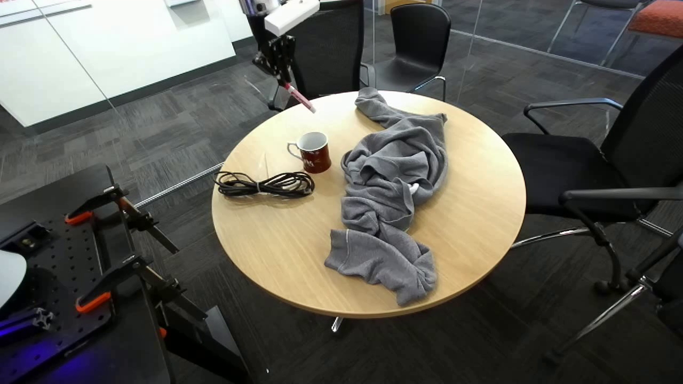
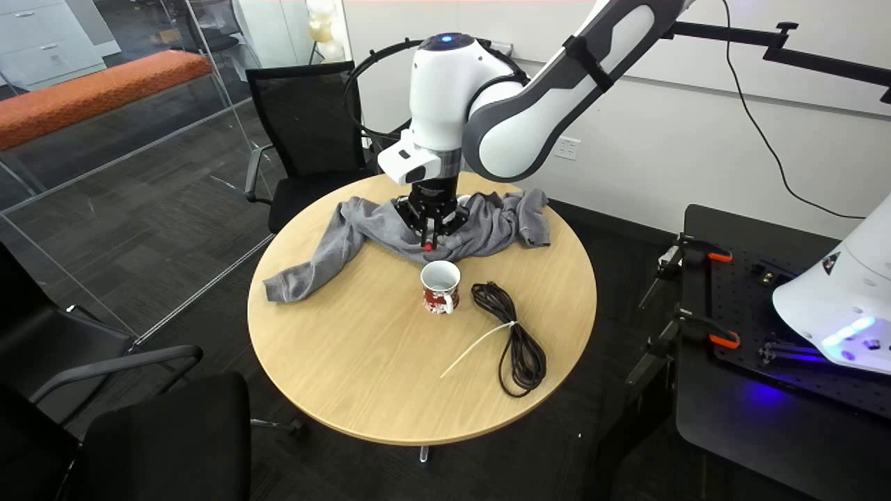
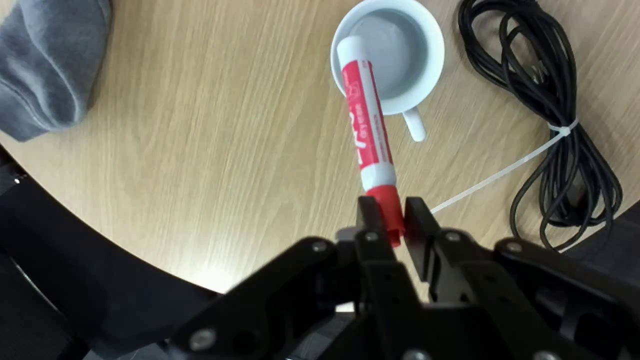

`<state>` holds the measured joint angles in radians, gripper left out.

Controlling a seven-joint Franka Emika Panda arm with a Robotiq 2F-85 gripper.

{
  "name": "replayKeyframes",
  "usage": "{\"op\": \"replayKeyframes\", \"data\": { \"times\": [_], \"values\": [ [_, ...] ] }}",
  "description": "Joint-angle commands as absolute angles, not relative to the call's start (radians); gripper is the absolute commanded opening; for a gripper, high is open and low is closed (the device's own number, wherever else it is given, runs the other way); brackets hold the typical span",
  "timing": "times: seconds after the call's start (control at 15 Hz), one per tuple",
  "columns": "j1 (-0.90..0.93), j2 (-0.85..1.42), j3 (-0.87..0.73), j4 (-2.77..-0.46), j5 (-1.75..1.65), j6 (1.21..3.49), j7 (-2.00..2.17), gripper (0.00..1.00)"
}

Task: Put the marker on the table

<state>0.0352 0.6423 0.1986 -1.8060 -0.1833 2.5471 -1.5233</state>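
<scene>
Marker (image 3: pixel 366 117), a red-and-white plastic cylinder, was clamped by its red end in my black two-finger gripper (image 3: pixel 390 212), in the air, not yet on the large round tan wood-look table (image 3: pixel 225 125). If I lowered it too near the white-lined dark red mug (image 1: pixel 316 160), its free white end could hit the rim and turn in the grip; if I released it too high, it could roll over the edge. I could read "dry erase" on its label; the bigger letters, and the mug's, I could not.
</scene>
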Motion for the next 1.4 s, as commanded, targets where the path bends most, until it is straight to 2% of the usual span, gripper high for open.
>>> {"op": "replayKeyframes", "data": {
  "times": [0.0,1.13,1.2,1.33],
  "values": [
    [0.096,0.620,0.163,-1.812,-0.273,2.552,-1.511,0.05],
    [0.181,0.879,0.161,-1.531,-0.365,2.463,-1.564,0.05],
    [0.160,0.835,0.177,-1.605,-0.348,2.510,-1.550,0.18],
    [0.167,0.869,0.174,-1.571,-0.348,2.499,-1.549,0.18]
  ]
}}
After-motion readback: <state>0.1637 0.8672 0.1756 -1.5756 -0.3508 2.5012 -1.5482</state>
